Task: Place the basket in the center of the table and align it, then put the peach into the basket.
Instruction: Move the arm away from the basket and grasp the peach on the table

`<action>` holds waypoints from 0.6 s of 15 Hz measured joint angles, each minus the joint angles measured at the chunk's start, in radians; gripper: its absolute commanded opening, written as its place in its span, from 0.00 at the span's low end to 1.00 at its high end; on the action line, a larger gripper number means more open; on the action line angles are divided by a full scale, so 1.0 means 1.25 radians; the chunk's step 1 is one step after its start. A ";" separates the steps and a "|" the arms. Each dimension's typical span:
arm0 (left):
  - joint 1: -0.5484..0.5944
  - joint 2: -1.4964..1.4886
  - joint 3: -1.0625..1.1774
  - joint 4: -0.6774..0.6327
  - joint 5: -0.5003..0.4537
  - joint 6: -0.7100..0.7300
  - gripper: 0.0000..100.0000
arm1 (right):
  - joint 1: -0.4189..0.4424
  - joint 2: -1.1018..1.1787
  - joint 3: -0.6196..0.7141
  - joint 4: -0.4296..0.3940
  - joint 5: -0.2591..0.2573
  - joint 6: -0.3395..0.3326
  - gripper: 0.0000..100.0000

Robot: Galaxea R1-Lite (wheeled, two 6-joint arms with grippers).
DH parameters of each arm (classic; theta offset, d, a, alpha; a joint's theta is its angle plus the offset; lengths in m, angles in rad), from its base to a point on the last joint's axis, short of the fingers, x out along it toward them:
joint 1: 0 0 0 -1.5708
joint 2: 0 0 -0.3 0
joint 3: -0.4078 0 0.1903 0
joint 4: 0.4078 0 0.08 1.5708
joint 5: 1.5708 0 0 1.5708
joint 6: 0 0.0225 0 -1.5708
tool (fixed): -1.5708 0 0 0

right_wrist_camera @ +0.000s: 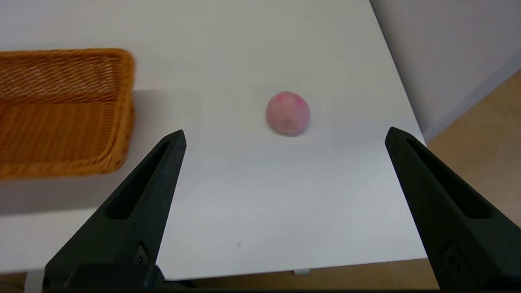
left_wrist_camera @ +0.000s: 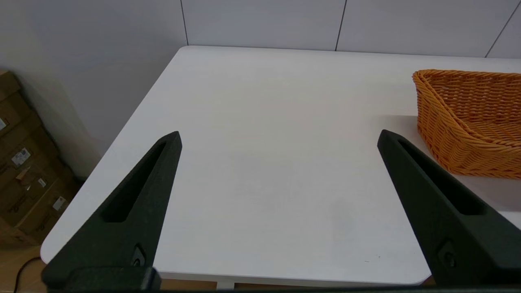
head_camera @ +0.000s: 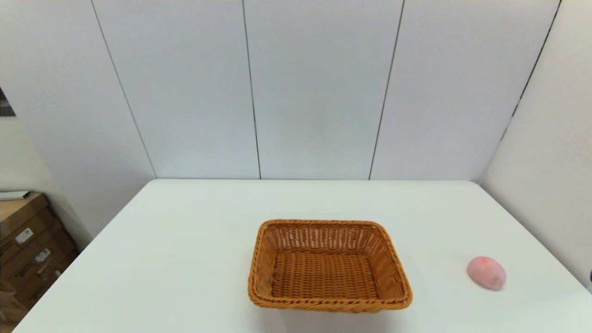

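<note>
Basket [head_camera: 329, 265] long axis left-right, square w/ table [head_camera: 185, 240] edge.

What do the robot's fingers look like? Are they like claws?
A bit! Each gripper, left and right, has two long matte black fingers. They are flat wedges tapering to pointed tips, each with a long slot sunk along it and a small round fitting near its base.

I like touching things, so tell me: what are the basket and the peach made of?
The basket looks like woven wicker or rattan, orange-brown with a slight sheen; you can see the criss-cross strands and a braided rim. It could be plastic imitation. The peach looks matte and smooth, pale pink with a greyish smudge; whether it is real or a toy cannot be told.
</note>
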 measured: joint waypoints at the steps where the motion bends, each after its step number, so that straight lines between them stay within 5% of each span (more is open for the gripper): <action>1: 0.000 0.000 0.000 0.000 -0.001 0.000 1.00 | -0.008 0.092 -0.045 -0.001 -0.004 0.009 1.00; 9: 0.000 0.000 -0.002 0.000 0.001 0.002 1.00 | -0.034 0.676 -0.225 -0.058 -0.034 0.129 1.00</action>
